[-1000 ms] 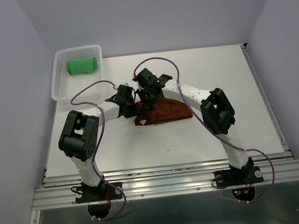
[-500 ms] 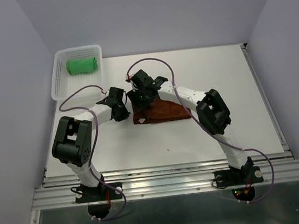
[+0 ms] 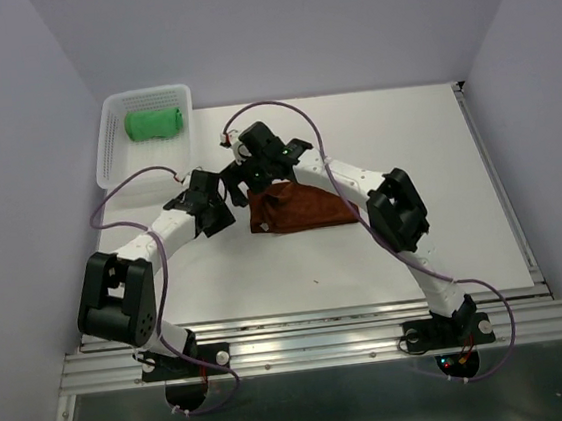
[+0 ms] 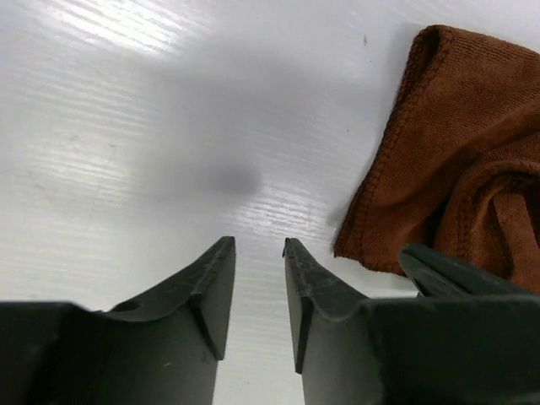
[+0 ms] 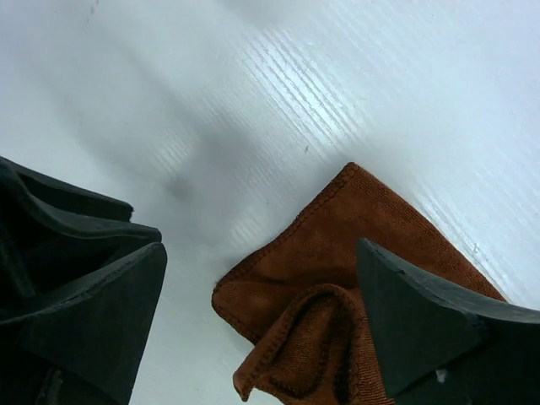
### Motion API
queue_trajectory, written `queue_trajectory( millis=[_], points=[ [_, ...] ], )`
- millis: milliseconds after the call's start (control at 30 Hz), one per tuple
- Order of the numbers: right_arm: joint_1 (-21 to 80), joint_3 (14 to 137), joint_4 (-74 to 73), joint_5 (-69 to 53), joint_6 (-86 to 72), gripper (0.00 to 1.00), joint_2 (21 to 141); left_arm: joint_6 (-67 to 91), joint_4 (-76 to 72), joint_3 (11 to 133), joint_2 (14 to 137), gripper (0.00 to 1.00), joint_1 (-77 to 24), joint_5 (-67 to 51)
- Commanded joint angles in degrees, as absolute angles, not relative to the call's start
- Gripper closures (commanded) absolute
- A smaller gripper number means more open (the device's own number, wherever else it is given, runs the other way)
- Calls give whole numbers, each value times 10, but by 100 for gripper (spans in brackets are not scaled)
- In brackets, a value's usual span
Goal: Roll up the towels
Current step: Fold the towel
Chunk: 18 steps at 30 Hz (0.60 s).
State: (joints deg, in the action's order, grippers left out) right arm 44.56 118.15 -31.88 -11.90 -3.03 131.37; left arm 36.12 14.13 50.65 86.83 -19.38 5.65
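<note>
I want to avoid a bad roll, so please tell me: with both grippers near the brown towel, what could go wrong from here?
The brown towel lies bunched, with a loose fold at its corner, so a roll started here may come out uneven. The left gripper hangs over bare table beside the towel; closing there would probably catch nothing. It and the open right gripper crowd the same towel edge and might collide.

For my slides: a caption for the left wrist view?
Left tool, slightly open and empty, over the white table beside a crumpled brown towel.
</note>
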Motion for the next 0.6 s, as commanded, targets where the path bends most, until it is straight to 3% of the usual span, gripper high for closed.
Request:
queue_trajectory(
  millis=[0,200,467,567],
  points=[
    [450,1191,-294,-113,-12,0,1268,369,155,494,817,52,-190,58],
    [450,1068,-259,-77,-40,0,1152,367,142,478,771,31,-196,12],
    [450,807,-219,-7,-134,0,999,370,154,461,721,2,-216,-13],
    [450,752,-189,-31,-144,0,982,374,170,453,708,1,-216,-8]
  ],
)
